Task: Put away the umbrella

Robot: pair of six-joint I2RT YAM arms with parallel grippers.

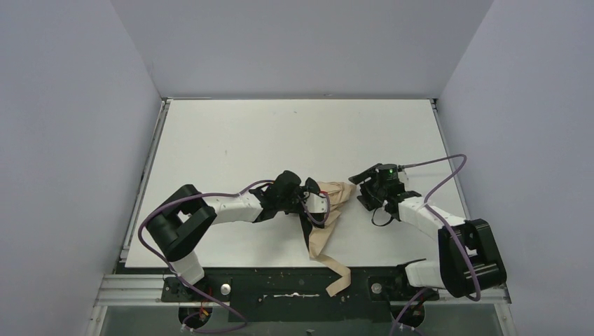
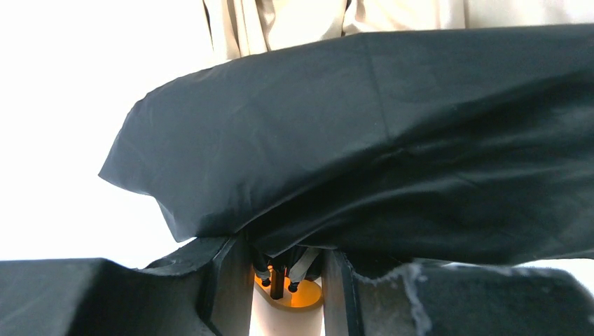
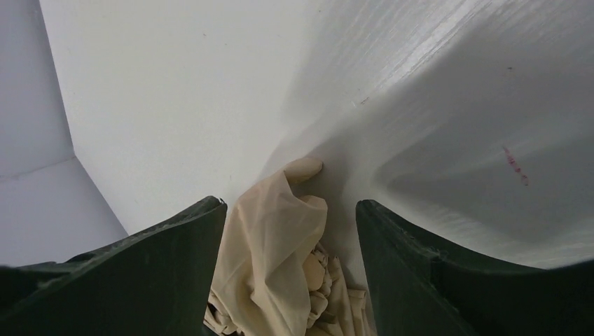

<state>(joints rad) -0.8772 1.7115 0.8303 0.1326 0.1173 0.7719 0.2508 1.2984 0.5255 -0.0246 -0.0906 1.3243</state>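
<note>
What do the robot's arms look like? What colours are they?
Both arms have white links joined by chunky black joints: the left arm and the right arm. A purple cable loops along each. The fingers are dark flat slabs, and a small green light glows on the right wrist.

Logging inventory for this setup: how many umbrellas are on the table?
1. The umbrella lies at the table's near middle, held by the left gripper, its tan fabric tip at the open right gripper. None seems hidden.

No writing, label, brand mark, number or sign can be read in any of the three views, near the jaws or elsewhere.
</note>
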